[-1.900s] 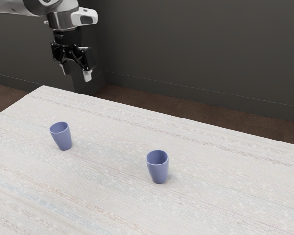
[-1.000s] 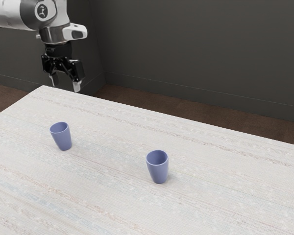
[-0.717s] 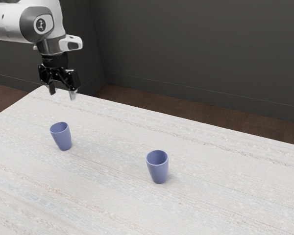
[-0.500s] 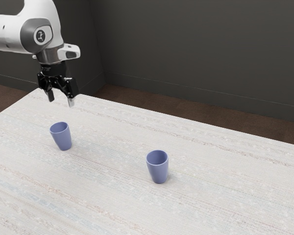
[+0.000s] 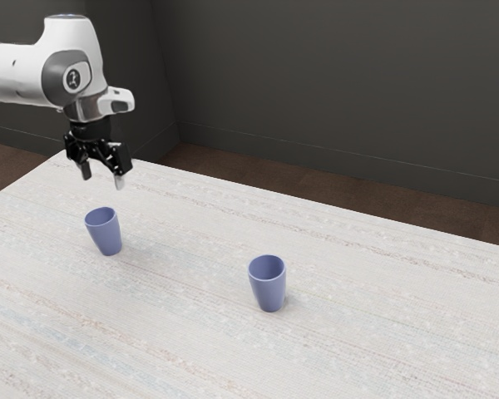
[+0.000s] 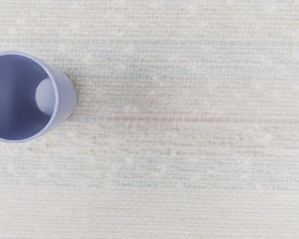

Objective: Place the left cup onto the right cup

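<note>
The claw (image 5: pixel 101 173), fingers spread and holding nothing, hangs in the air above the left cup (image 5: pixel 104 230), well clear of its rim. Over the last two seconds the arm has swung toward the exterior view's left and dropped steadily, bringing the claw from high near the back wall down to this spot over the table's far corner. Neither cup has stirred in that time. The left cup stands upright on the pale table (image 5: pixel 358 316), mouth open. The right cup (image 5: pixel 267 283) stands upright too, well apart from it toward the exterior view's right and nearer the camera.

From the wrist camera the left cup (image 6: pixel 25 97) is seen straight down its mouth, its inside bare. It sits off to one side of the hand, not directly under it.

The approach looks nearly done, but the grasp has not begun. The hand likely needs a small sideways correction before it descends and closes on the cup's wall. The lift, the carry and the placing on the right cup all lie ahead.
</note>
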